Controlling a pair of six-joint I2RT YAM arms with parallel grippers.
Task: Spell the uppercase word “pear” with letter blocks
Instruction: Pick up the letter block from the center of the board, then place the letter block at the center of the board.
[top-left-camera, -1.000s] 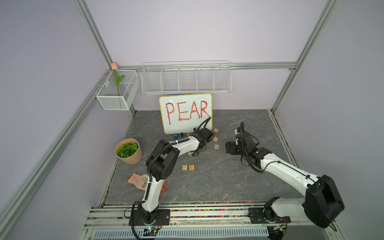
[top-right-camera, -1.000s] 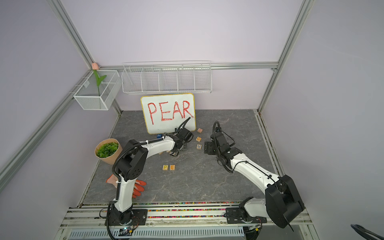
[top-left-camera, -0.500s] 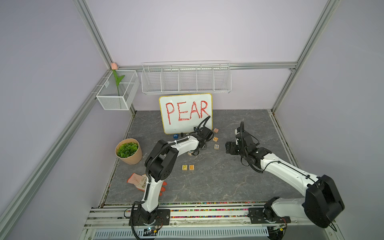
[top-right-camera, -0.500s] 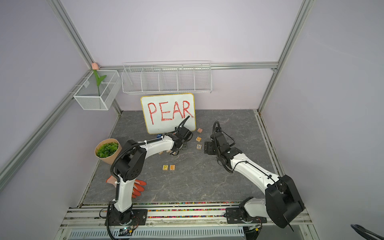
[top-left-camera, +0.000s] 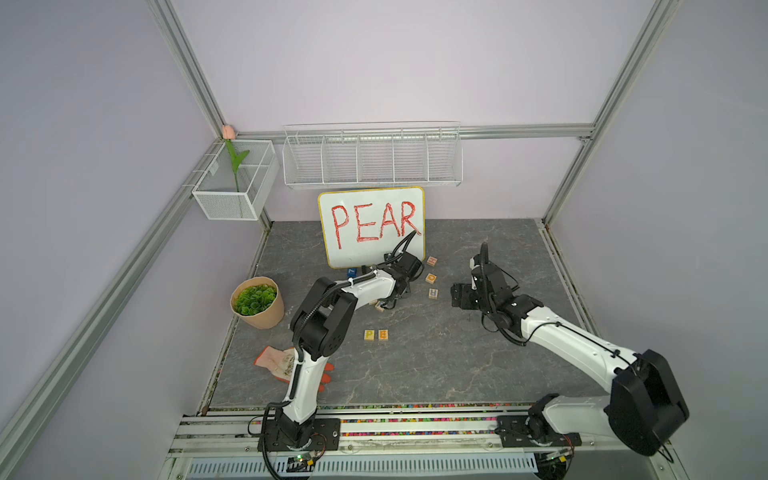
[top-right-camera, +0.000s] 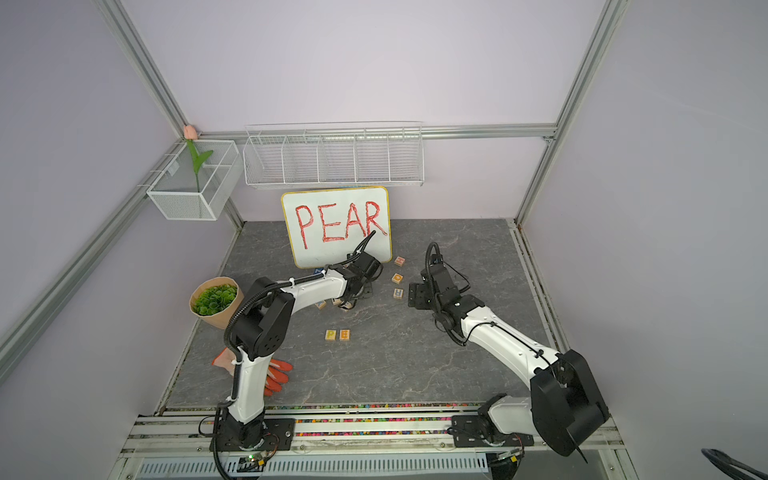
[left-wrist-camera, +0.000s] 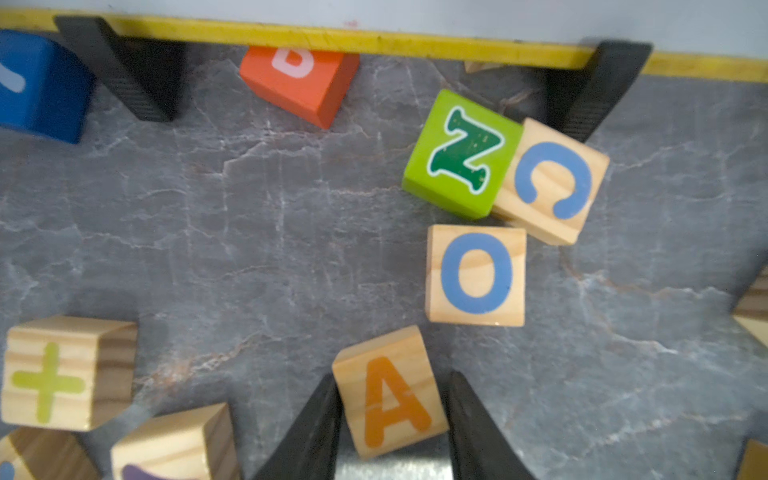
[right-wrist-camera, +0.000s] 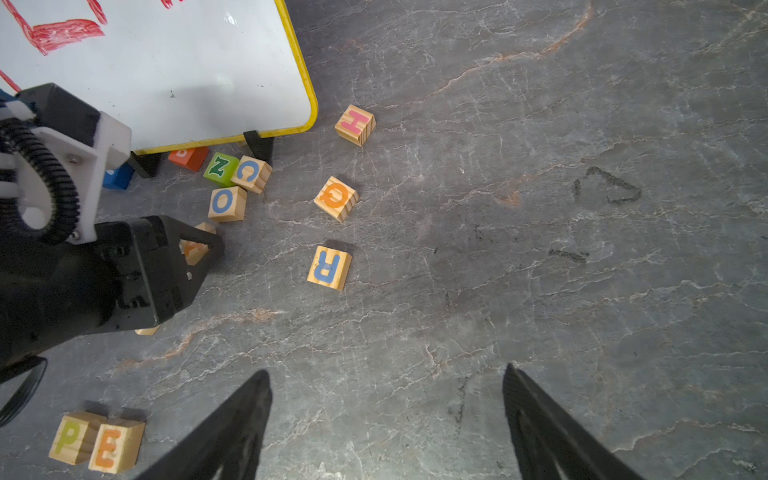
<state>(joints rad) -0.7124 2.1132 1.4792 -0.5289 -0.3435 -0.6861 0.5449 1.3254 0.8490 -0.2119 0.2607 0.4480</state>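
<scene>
My left jaws are closing around the A block (left-wrist-camera: 390, 395), one on each side but not yet gripping it, as far as I can tell from the wrist view. The block is down at the desk (right-wrist-camera: 540, 249), just on the near side of the O block (left-wrist-camera: 476, 276), in front of the whiteboard (top-left-camera: 371, 226). My right jaws hang wide apart with nothing between them. The P block (right-wrist-camera: 70, 436) and E block (right-wrist-camera: 114, 451) stand side by side nearer me, P on the left. The R block (right-wrist-camera: 329, 267) lies alone to the right of A.
</scene>
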